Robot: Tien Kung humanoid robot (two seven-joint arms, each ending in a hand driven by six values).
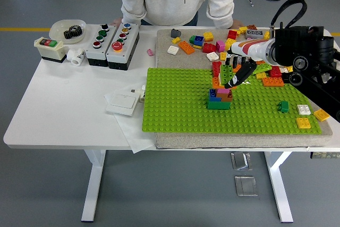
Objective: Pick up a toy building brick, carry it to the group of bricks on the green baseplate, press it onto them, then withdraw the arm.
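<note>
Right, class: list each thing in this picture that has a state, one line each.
Right robot hand: fingers curled on a green brick, above the brick stack.
Brick stack: assembled, standing on the green baseplate.
Small green brick: alone on the baseplate.
Loose bricks: scattered behind the baseplate.
</note>
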